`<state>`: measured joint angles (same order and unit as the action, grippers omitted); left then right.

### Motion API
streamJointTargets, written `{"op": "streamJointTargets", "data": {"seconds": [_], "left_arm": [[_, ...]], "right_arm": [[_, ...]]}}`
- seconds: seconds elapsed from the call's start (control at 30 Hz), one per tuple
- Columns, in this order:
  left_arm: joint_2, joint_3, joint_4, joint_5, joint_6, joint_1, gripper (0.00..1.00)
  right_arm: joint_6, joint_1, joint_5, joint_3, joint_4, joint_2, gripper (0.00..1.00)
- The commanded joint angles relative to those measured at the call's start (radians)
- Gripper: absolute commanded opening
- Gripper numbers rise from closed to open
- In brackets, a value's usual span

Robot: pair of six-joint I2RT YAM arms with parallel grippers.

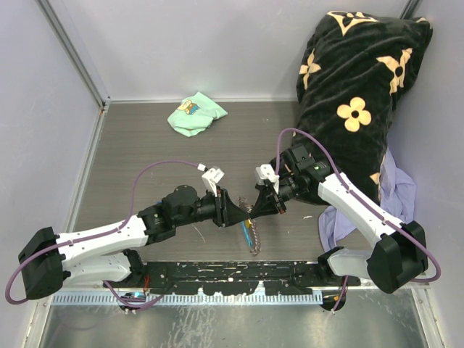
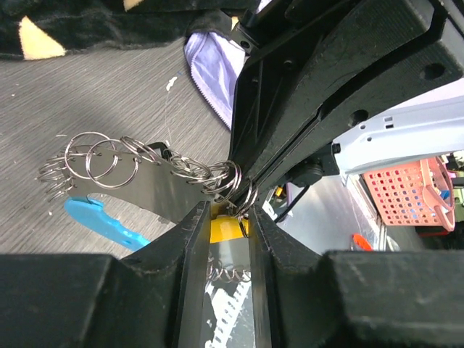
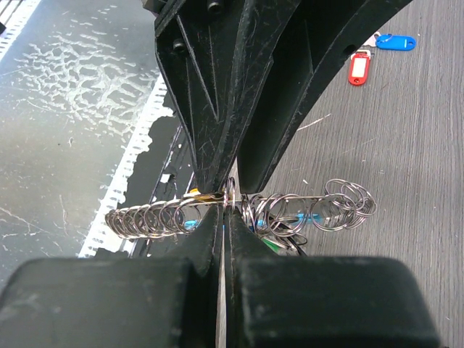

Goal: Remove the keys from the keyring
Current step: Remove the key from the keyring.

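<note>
Both grippers meet over the middle of the table. My right gripper [image 1: 261,204] [image 3: 227,210] is shut on the keyring [image 3: 230,190], pinching one silvery ring of it. Its chain of linked rings [image 3: 145,217] [image 2: 109,163] runs out to both sides, and one end hangs down [image 1: 254,239] beside the sky-blue fob [image 2: 98,220] [image 1: 247,232]. My left gripper [image 1: 243,210] [image 2: 228,215] faces it, jaws narrowed on a yellow key tag [image 2: 226,228] that fills the gap between them. A red-tagged key [image 3: 357,69] and a blue-tagged key [image 3: 396,42] lie loose on the table.
A mint-green cloth [image 1: 196,114] lies at the back of the table. A black flowered blanket [image 1: 355,94] and a lavender cloth [image 1: 399,192] fill the right side. A pink basket [image 2: 413,192] sits beyond the table's near edge.
</note>
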<state>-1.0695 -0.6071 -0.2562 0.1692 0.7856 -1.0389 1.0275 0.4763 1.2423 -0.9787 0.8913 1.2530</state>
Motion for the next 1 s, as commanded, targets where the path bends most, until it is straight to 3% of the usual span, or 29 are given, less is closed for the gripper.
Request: {"op": "streamJointTargets", "data": {"seconds": [0.0, 0.17, 0.27, 0.33, 0.57, 0.97], "left_arm": [[0.001, -0.045, 0.022, 0.013, -0.044, -0.003, 0.27], [0.000, -0.031, 0.030, 0.007, -0.094, -0.001, 0.22], [0.003, -0.011, -0.022, 0.019, -0.145, -0.002, 0.05], [0.003, 0.006, -0.065, 0.025, -0.173, -0.002, 0.01], [0.006, 0.031, -0.134, 0.075, -0.282, -0.002, 0.00], [0.010, 0.057, -0.192, 0.102, -0.326, -0.001, 0.00]], "right_arm": [[0.016, -0.001, 0.058, -0.041, -0.009, -0.021, 0.01], [0.016, -0.001, 0.061, -0.041, -0.008, -0.020, 0.01], [0.016, 0.000, 0.063, -0.040, -0.008, -0.021, 0.01], [0.014, -0.001, 0.068, -0.040, -0.008, -0.020, 0.01], [0.017, 0.000, 0.072, -0.037, -0.008, -0.020, 0.01], [0.053, 0.002, 0.087, -0.022, 0.009, -0.028, 0.02]]}}
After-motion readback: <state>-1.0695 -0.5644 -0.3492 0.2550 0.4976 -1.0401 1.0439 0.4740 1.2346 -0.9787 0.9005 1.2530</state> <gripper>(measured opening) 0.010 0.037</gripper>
